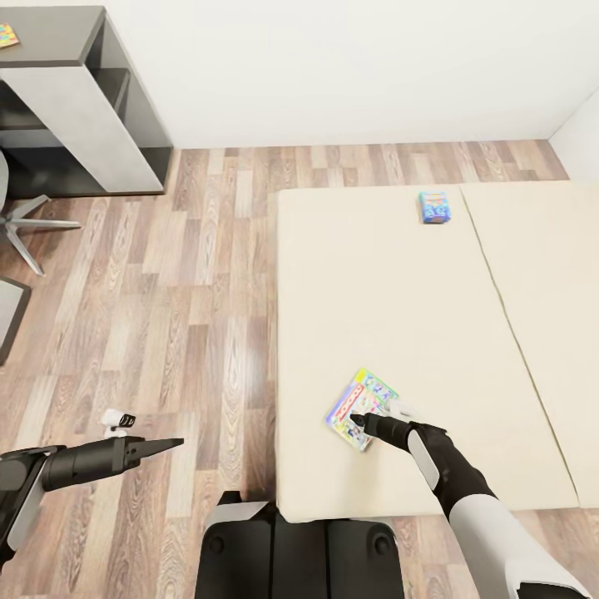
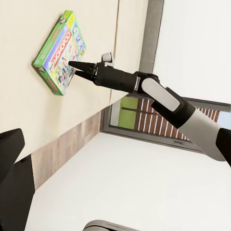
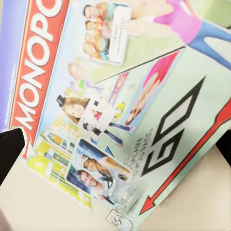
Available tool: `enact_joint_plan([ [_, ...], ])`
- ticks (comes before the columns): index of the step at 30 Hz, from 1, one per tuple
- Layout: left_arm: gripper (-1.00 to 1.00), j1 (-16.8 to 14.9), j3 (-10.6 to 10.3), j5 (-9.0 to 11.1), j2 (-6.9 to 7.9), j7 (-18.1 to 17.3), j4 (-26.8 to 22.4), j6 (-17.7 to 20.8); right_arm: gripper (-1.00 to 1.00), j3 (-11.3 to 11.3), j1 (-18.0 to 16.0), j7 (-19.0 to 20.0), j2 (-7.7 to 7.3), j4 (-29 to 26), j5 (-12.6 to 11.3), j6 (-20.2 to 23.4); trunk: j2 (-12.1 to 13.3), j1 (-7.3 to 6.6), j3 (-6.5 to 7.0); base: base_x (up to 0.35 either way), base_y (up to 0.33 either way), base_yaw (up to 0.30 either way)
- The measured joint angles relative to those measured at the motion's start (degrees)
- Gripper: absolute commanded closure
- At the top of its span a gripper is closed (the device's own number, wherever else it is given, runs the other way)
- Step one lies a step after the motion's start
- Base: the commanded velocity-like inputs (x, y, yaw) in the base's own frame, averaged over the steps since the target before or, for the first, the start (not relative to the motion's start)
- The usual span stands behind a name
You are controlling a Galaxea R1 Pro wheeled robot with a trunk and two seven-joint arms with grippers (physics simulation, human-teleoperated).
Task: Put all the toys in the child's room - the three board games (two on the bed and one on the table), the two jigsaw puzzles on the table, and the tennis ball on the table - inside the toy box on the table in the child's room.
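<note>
A green-edged board game (image 1: 360, 406) with a pastel Monopoly cover lies flat near the front edge of the bed (image 1: 391, 274). My right gripper (image 1: 358, 420) hangs open right over it, fingertips close to the cover, both fingers above the printed lid (image 3: 120, 96). From the left wrist view the box (image 2: 60, 53) sits under the right gripper (image 2: 72, 64). A small blue-cyan board game (image 1: 433, 207) lies at the far side of the bed. My left gripper (image 1: 170, 445) is open over the floor, left of the bed. The toy box and tennis ball are out of view.
The table (image 1: 50, 37) stands at the far left with a bright jigsaw puzzle (image 1: 7, 35) on its dark top. A chair base (image 1: 25, 220) sits below it. A small white and black camera sits on my left gripper.
</note>
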Motion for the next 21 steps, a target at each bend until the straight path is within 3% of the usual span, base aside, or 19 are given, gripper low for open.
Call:
enact_joint_plan([
  [21,-1.00,0.0,0.0,0.0,0.00,0.0,0.0,0.0,-1.00,0.0,0.0,0.0,0.00,0.0,0.0,0.0,0.0,0.00,0.00,0.000,0.104,0.000],
])
